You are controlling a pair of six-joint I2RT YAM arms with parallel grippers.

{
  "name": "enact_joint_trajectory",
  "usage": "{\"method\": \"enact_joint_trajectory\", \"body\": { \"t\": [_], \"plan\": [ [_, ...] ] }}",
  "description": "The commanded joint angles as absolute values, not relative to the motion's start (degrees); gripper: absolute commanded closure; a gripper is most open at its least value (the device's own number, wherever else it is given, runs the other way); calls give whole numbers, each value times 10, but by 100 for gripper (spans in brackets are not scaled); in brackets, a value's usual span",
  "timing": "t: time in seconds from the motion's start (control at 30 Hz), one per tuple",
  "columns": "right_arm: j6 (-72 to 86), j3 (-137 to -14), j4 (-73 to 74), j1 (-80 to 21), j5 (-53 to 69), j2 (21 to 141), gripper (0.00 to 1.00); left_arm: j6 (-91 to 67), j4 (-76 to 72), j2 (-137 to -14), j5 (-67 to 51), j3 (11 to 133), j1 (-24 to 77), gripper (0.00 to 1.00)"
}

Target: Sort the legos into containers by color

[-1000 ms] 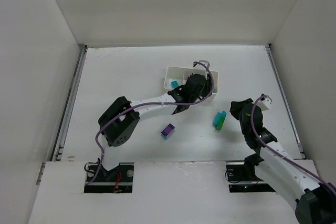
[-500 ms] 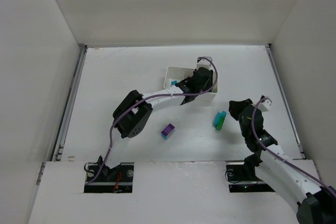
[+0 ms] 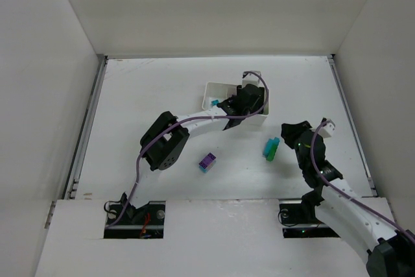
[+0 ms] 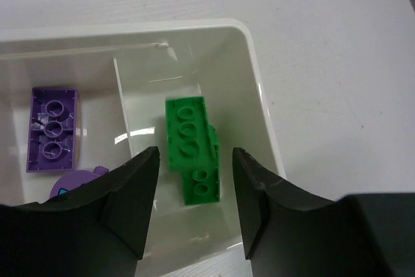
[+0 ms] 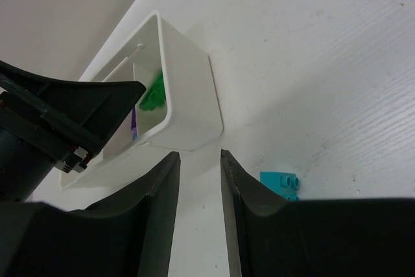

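Note:
The white tray (image 3: 214, 89) stands at the back middle of the table. My left gripper (image 4: 193, 160) is open and empty, held above the tray's right compartment, where green legos (image 4: 192, 149) lie. A purple lego (image 4: 54, 129) lies in the middle compartment. A teal lego (image 3: 213, 103) shows in the left compartment. A teal-and-green stack (image 3: 272, 148) lies on the table just left of my right gripper (image 3: 290, 135), which is open and empty (image 5: 198, 155). The stack's teal brick (image 5: 281, 184) shows beside the right finger. A purple-and-teal stack (image 3: 207, 162) lies near the front middle.
White walls stand on the left, back and right. The tray's outer wall (image 5: 188, 95) is ahead of my right gripper, with my left gripper's black body (image 5: 58, 115) over it. Bare table lies between the tray and the two loose stacks.
My left arm reached further right over the tray, from the middle to the right compartment, then held still. My right arm barely moved.

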State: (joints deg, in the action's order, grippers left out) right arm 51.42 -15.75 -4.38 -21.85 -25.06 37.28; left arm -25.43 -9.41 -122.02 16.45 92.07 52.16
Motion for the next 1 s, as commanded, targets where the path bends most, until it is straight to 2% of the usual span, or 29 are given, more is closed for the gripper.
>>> {"method": "enact_joint_trajectory", "body": {
  "t": [0.0,0.27,0.57,0.63,0.73,0.8,0.97],
  "plan": [
    [512,-160,-69,-224,-252,376,62,-247,-103,-1198,177,920,524,51],
    [507,-159,-76,-231,-258,384,61,-230,-133,-1127,185,871,524,39],
    [468,-197,-96,-292,-256,457,71,-203,-186,-942,218,724,525,39],
    [455,-205,-101,-325,-271,474,74,-207,-190,-898,229,678,522,45],
    [434,-228,-104,-369,-285,499,78,-221,-185,-827,250,601,515,61],
    [414,-243,-106,-408,-293,518,80,-239,-183,-779,273,543,513,68],
    [373,-301,-109,-493,-288,611,78,-286,-146,-651,333,415,501,71]
  ]
}}
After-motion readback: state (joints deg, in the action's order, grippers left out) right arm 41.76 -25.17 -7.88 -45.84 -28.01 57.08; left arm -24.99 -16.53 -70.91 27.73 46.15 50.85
